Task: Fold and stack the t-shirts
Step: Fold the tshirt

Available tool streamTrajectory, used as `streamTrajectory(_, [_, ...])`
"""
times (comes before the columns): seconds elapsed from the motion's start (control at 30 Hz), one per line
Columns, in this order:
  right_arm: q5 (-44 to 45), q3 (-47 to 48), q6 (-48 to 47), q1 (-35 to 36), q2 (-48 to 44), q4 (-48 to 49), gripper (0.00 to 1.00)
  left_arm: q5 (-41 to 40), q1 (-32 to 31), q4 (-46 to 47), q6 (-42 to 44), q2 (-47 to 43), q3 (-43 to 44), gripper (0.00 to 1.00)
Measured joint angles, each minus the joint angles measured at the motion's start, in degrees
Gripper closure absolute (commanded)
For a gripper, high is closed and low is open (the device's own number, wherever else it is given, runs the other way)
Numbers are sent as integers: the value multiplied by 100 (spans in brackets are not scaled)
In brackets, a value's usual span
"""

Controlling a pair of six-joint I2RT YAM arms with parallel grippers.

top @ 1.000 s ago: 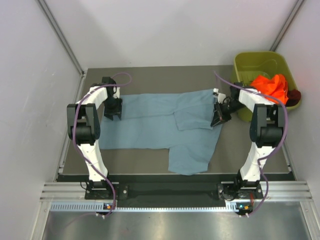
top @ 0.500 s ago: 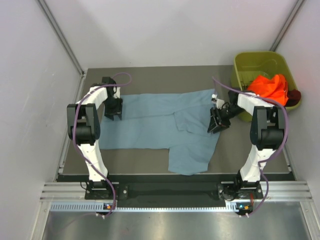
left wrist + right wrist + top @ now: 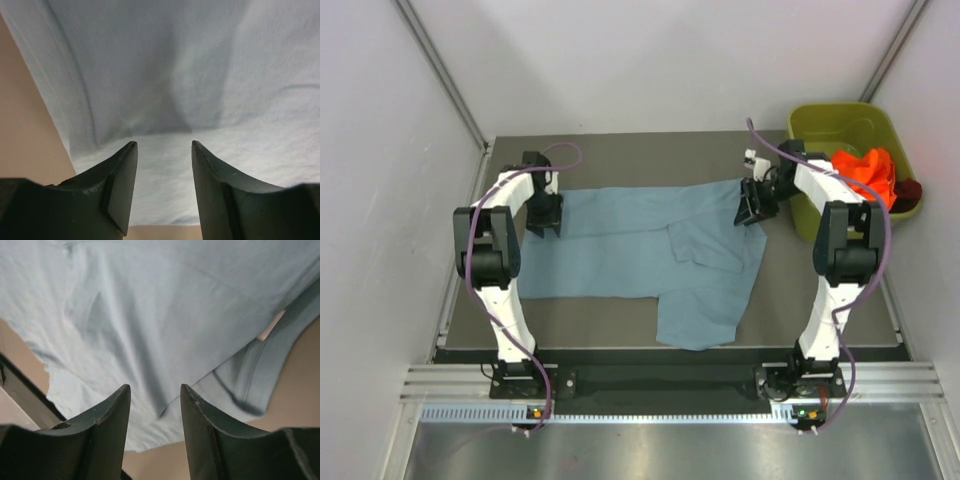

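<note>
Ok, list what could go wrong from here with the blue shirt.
The blue-grey t-shirt lies uneven, one flap reaching the table's near edge; a pull could drag it off. The right fingers hang open over doubled cloth by the sleeve, so they might pinch only one layer.

Blue-grey t-shirt spread, sleeve folded in; orange t-shirt crumpled

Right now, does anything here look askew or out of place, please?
The blue-grey t-shirt lies askew: one flap is folded crookedly and its near part reaches the front edge of the table.
</note>
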Motion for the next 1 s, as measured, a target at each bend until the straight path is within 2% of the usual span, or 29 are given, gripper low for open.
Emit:
streamTrajectory(0.17, [149,380,98,-2,831,120,55,-188,42,28,111,448,492,47])
streamTrajectory(0.3, [223,1054,210,-4,1510,37,53,-293,50,-90,212,750,848,47])
streamTrajectory(0.53, [452,1941,404,-4,1974,107,49,-378,44,-393,273,1069,1333,46])
streamTrajectory(0.77, [542,2538,627,-4,2306,79,43,-549,22,-942,382,1665,2334,45])
streamTrajectory(1.0, [621,2935,787,-2,2509,79,40,-726,7,-1058,531,2173,3224,43])
